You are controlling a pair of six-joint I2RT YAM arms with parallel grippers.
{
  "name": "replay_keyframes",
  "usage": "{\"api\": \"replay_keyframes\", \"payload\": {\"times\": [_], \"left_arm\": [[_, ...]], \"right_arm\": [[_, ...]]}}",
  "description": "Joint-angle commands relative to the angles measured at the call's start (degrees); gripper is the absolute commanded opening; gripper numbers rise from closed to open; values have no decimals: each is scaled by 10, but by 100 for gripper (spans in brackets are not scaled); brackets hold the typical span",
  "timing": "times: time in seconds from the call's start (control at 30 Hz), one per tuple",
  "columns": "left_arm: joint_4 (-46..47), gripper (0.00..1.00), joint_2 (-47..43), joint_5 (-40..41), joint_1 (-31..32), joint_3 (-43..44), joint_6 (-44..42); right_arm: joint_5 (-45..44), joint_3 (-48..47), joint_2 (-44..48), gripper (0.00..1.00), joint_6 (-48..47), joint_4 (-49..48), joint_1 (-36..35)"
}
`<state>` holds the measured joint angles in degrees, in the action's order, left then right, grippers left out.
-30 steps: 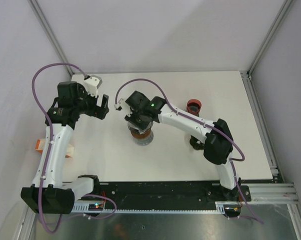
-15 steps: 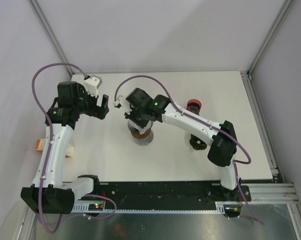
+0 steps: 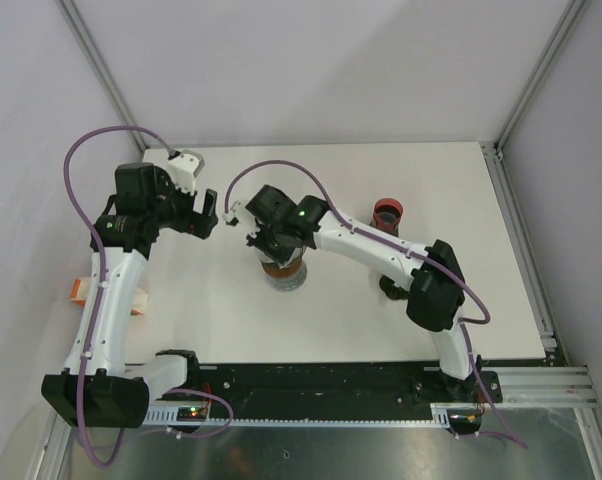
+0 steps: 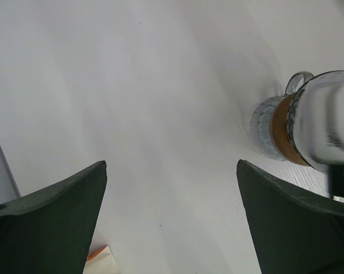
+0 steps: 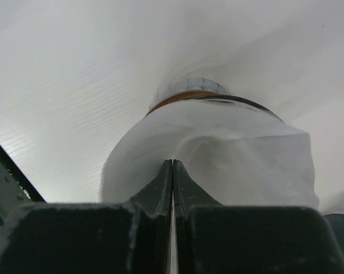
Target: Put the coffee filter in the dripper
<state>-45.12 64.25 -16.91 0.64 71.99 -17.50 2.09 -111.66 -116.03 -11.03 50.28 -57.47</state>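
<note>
Right wrist: right pincer (image 5: 172, 162), freshly closed, is pinching filter (image 5: 229, 148) atop dripper (image 5: 186, 93), likely seating it; left pincer (image 4: 172, 171) is gaping empty.

The white paper coffee filter (image 5: 218, 148) sits creased in the mouth of the upright, brown-banded ribbed glass dripper (image 3: 283, 272), mid-worktop (image 3: 401, 180).
</note>
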Motion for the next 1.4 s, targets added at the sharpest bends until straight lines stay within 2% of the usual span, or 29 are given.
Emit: {"api": "replay_keyframes", "payload": {"times": [0.0,0.4,0.8,1.07,1.37], "left_arm": [[13,100,-13,-12,-5,3,0],[12,100,-13,-14,-5,3,-1],[12,100,-12,-17,-5,3,-1],[12,100,-12,-16,-5,6,-1],[12,100,-9,-17,-5,7,-2]], "right_arm": [[-21,-5,-23,0,8,14,-4],[-51,-14,-63,0,4,23,-4],[-63,-40,-25,0,-5,35,-4],[-62,-40,0,24,-14,37,-5],[-63,-41,18,35,-24,38,-8]]}}
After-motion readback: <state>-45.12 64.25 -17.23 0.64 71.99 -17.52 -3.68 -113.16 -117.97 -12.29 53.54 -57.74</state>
